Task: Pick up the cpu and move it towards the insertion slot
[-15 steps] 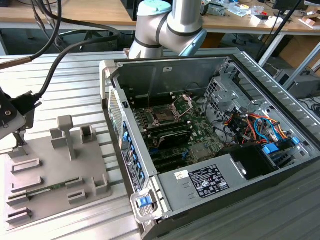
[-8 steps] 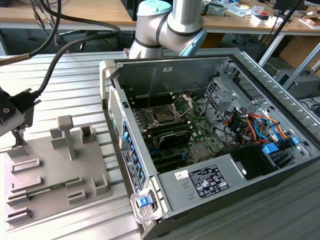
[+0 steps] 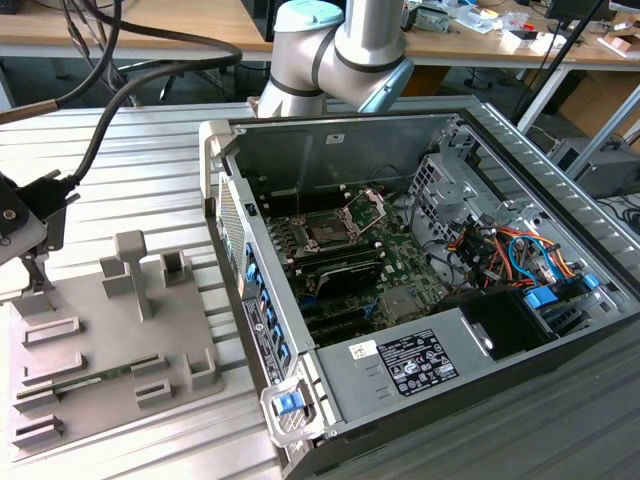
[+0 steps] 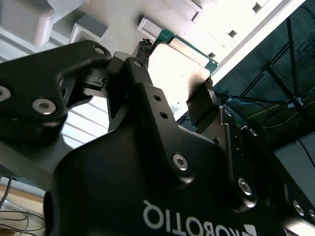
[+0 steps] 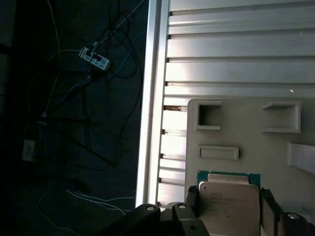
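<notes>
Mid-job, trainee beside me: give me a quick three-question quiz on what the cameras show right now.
1. True or false: the gripper holds the cpu between its fingers, over the grey tray.
2. The insertion slot sits: A) in the tray, B) inside the open computer case, C) between the fingers.
3. Fill in: the long green memory stick lies in the ___.
Key: 1 true; 2 B; 3 tray.
</notes>
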You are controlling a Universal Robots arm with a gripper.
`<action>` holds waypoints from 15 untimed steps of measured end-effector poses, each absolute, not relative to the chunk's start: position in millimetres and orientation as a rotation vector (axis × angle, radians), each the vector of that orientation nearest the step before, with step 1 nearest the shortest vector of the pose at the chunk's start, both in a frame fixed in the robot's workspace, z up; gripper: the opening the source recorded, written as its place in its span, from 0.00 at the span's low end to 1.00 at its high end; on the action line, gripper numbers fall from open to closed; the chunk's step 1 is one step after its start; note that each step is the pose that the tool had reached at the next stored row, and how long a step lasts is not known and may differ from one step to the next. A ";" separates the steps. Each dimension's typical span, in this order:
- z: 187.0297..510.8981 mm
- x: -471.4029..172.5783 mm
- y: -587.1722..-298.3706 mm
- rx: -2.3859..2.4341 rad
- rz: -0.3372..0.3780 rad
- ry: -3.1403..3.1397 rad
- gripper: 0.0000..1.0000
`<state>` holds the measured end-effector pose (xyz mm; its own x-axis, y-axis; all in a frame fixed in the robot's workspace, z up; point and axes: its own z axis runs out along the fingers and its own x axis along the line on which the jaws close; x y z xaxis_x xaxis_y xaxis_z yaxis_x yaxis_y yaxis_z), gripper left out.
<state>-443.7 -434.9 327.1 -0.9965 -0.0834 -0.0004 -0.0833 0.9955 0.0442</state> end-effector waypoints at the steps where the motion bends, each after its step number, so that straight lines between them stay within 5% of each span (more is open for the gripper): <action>1: 327.9 -443.7 -434.8 0.131 -0.069 -3.137 0.55; 15: 333.9 -443.7 -434.8 0.131 -0.070 -3.137 0.55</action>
